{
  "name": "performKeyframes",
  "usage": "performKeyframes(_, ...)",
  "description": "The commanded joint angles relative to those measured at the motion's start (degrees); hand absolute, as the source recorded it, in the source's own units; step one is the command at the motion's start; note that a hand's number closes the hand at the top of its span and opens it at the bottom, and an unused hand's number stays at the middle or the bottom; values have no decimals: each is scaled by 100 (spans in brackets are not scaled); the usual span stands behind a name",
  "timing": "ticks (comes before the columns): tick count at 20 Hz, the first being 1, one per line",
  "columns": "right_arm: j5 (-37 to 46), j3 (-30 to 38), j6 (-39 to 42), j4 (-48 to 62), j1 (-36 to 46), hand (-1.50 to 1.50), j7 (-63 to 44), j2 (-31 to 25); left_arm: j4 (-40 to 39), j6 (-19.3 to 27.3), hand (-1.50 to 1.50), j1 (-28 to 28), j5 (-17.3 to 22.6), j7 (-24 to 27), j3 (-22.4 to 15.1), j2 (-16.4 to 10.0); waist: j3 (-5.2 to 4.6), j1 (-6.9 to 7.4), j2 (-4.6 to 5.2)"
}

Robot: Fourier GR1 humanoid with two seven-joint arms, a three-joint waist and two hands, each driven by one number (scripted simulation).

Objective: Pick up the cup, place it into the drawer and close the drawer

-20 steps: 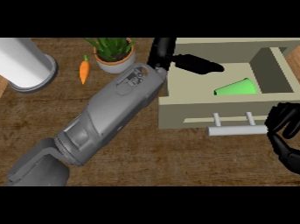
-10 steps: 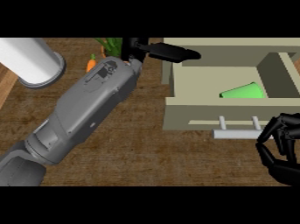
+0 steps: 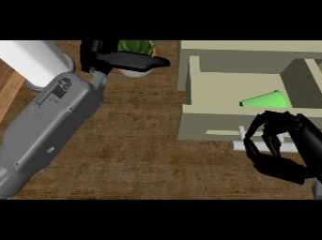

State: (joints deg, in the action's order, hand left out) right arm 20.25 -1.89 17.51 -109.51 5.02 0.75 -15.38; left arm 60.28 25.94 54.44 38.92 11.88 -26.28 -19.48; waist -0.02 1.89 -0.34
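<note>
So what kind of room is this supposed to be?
Probably a kitchen: there is a wooden counter, an open drawer with a green cup lying inside, and a potted plant at the back.

The brown counter point(image 3: 135, 154) bears a white cylinder point(image 3: 32, 58), potted plant point(image 3: 139, 47) and open drawer point(image 3: 212, 123).

Left forearm point(image 3: 49, 122) slants in from 7 o'clock, climbing toward 12. The left hand point(image 3: 115, 60) sits at its tip near the top edge, fingers point(image 3: 146, 61) pointing to 12 o'clock, thumb to 3 o'clock. Over at 4 o'clock, the right hand point(image 3: 295, 150) hangs palm-down, its fingers point(image 3: 264, 124) curled into a claw toward 9 o'clock, thumb tucked beneath.
</note>
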Motion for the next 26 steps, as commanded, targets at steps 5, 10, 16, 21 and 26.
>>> performKeyframes(5, 1924, -802, -432, 1500, 701, 150, 467, -374, 840, -272, -150, -1048, 21, 74, 189, -478, 1, 49, 37)
performKeyframes(10, 3028, -1261, -1333, 2954, 1316, 150, 766, -40, 1303, -633, -150, -1729, 170, 223, 512, -897, 3, 112, 53)
performKeyframes(16, 3434, -1163, -2339, 5308, 2234, 150, 1289, 644, 1717, -932, -150, -2113, 233, 21, 894, -1233, 9, 15, 72)
performKeyframes(21, 3187, -493, -2530, 6998, 3317, 150, 1931, 524, 1919, -1263, -150, -2911, 141, 435, 956, -1236, 10, 101, 100)
performKeyframes(26, 3086, -101, -2639, 8331, 3990, 150, 2488, 328, 1785, -1606, -150, -2724, 281, 237, 1295, -1459, 14, 131, 153)
